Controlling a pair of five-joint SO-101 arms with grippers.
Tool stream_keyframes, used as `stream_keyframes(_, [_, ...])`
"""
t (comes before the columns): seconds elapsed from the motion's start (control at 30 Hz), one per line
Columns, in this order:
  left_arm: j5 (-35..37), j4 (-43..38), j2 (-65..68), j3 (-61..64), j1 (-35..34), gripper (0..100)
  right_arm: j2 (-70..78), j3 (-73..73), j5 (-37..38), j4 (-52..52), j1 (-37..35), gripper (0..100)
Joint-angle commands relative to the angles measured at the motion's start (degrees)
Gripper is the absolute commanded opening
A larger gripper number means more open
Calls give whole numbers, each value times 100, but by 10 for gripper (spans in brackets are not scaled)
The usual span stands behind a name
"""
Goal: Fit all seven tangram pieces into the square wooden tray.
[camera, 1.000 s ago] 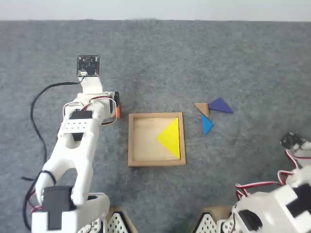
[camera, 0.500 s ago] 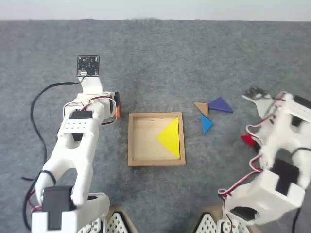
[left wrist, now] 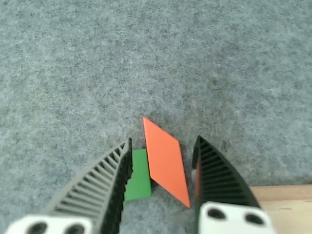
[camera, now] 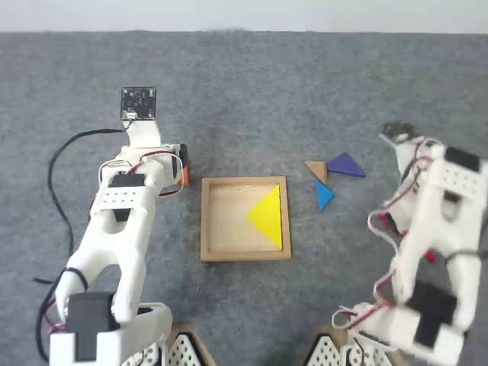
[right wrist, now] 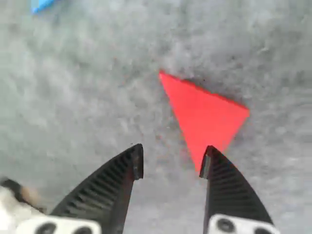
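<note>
1 green piece partly hidden

"Can you make out the red triangle from above?"

"Hardly. The right arm lies over it. The orange piece is just a sliver beside the left arm."

"And the green piece?"

"Half tucked behind a finger of the left gripper. That wrist view cuts the tray to a corner. The right wrist view clips the blue piece at its edge."
</note>
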Motion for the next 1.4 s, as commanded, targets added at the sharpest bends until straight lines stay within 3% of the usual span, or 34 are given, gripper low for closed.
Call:
stream_keyframes(0.0, [-79,-132,-26,-31,35,200,-1007,897,1547,-884,189,186])
stream_keyframes(0.13, [-79,-132,-26,-22,35,200,-1226,1371,1723,-1165,277,136])
stream_keyframes(0.23, [-79,-132,-26,-13,35,200,-1033,1354,2488,-1015,444,226])
stream_keyframes(0.3, [-79,-132,-26,-13,35,200,-901,1301,2567,-1209,558,273])
stream_keyframes(0.47, [-79,-132,-26,-22,35,200,-251,914,3165,-1218,673,271])
stream_keyframes(0.87, [-88,-141,-26,13,193,200,1727,-730,3182,-1218,848,272])
stream_keyframes(1.37, [-88,-141,-26,4,185,200,1789,-132,3411,-1218,848,270])
